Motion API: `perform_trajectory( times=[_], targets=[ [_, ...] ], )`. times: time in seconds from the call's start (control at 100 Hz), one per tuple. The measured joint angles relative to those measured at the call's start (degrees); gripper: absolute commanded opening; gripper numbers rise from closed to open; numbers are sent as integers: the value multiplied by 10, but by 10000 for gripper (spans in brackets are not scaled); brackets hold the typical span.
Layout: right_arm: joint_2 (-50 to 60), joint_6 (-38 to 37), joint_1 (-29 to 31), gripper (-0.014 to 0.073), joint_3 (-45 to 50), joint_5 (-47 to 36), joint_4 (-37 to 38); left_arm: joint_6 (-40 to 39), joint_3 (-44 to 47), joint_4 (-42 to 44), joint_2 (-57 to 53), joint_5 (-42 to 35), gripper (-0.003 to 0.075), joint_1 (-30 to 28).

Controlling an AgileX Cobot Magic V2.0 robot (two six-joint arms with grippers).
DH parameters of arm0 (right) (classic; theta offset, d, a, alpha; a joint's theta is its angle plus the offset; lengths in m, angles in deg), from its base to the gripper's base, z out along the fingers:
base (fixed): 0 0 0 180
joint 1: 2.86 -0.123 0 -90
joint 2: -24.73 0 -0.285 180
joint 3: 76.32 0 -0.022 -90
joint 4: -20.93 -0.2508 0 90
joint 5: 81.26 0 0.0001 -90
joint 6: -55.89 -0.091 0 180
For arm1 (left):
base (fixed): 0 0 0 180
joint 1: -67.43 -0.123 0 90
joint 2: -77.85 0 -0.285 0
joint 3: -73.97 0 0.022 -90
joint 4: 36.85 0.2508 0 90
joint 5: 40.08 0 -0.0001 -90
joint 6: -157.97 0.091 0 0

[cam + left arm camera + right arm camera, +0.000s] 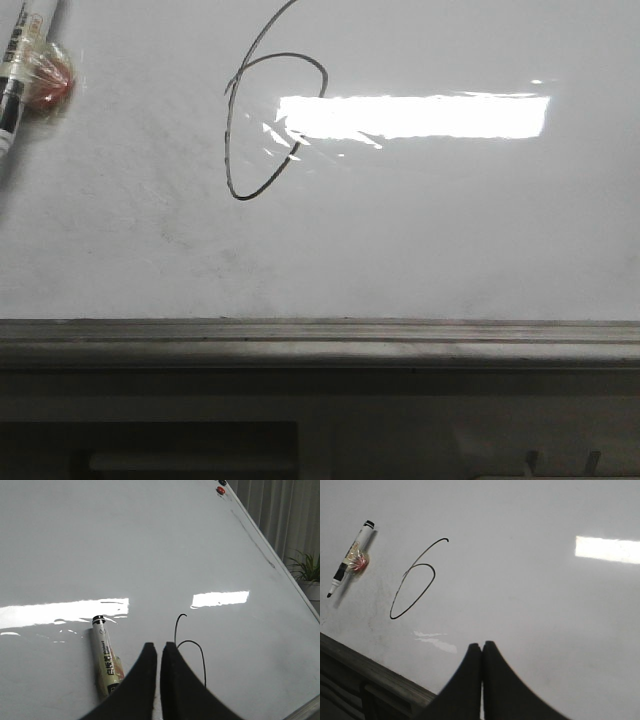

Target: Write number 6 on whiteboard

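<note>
A glossy white-grey whiteboard (450,230) carries faint grey smudges and a bright white rectangle of glare. The number 6 (262,125) is a thin black line. A marker (349,560) is white with black ends and a red patch. Black fingers (470,680) appear.

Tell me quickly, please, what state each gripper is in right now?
Left gripper: closed, holding nothing.
Right gripper: closed, holding nothing.
</note>
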Motion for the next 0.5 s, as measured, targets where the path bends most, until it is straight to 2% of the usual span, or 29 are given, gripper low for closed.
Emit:
perform_trajectory(
  times=[0.5],
  targets=[
    [0,1,0,-65,0,-1,0,0,2,-11,0,-2,-20,0]
  ],
)
